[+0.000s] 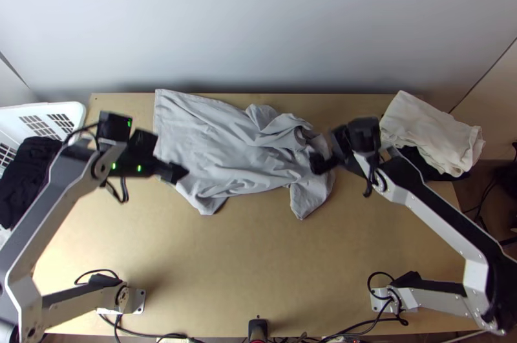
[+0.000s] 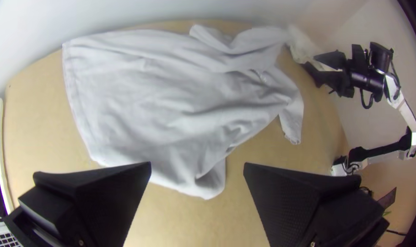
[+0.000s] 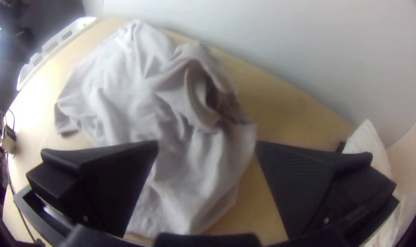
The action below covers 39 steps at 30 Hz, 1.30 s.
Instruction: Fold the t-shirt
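Lying wrinkled, lengthwise left-to-right on wooden counter [image 1: 258, 246], the grey t-shirt [image 1: 220, 143] points its straight hem [image 1: 160, 109] left; left gripper [image 1: 171, 154] and right gripper [image 1: 328, 151] have open fingers [image 2: 102, 196].

Surroundings, top view: laundry and fixtures.
A white slotted basket [image 1: 72, 106] occupies the left edge of the frame and contains black fabric [image 1: 22, 178]. At the upper right, an off-white folded cloth [image 1: 426, 133] lies at a slant on top of a black cloth [image 1: 446, 176]; both rest at the far right corner of the light wooden table [image 1: 226, 265]. A pale grey wall [image 1: 258, 26] spans the top of the frame. Black cables [image 1: 145, 334] run along the bottom edge, beside a small black device [image 1: 258, 329] at bottom centre.
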Tool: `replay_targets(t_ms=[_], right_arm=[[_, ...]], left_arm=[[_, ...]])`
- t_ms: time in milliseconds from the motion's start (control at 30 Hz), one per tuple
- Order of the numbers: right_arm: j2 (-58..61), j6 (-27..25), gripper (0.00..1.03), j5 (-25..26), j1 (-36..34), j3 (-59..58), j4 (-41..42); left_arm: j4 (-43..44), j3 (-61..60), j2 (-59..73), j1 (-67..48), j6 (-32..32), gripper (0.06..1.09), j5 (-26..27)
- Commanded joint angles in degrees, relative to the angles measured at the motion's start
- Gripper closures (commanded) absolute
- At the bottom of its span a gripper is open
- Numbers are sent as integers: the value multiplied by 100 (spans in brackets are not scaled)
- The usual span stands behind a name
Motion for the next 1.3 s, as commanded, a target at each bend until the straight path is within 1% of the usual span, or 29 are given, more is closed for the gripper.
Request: replay_targets(t_ms=[0,67,233,433,500,733,833,867,1000,1133,1200,1267], right_arm=[[-825,-18,5,-338,371,-530,-1211],[-1010,-35,5,-390,617,-785,-1422],[-1106,-70,5,-390,1127,-1427,-1361],[-852,-228,5,-390,1584,-1576,-1238],[-667,-272,7,-390,1672,-1576,-1123],[133,-185,7,-390,1804,-1594,-631],[282,-105,10,-390,1848,-1681,-394],[300,-88,13,-382,1848,-1699,-341],[370,-97,34,-373,1742,-1717,-201],[493,-158,53,-329,1549,-1725,-86],[528,-185,71,-320,1470,-1699,-34],[528,-185,93,-320,1434,-1629,-7]], left_arm=[[-253,-1245,-1019,-181,64,11,-133],[-279,-1500,-1186,-189,64,11,-151],[-288,-2019,-1441,-198,47,11,-168],[-279,-2370,-1564,-154,47,11,-318],[-253,-2458,-1564,-119,38,11,-353],[-217,-2573,-1591,-22,38,11,-388],[-217,-2581,-1591,4,55,11,-406],[-209,-2581,-1591,22,64,11,-406],[-77,-2661,-1503,22,64,11,-406],[108,-2678,-1283,13,29,11,-397],[213,-2643,-1142,-5,3,11,-397],[292,-2573,-967,-31,-59,11,-397]])
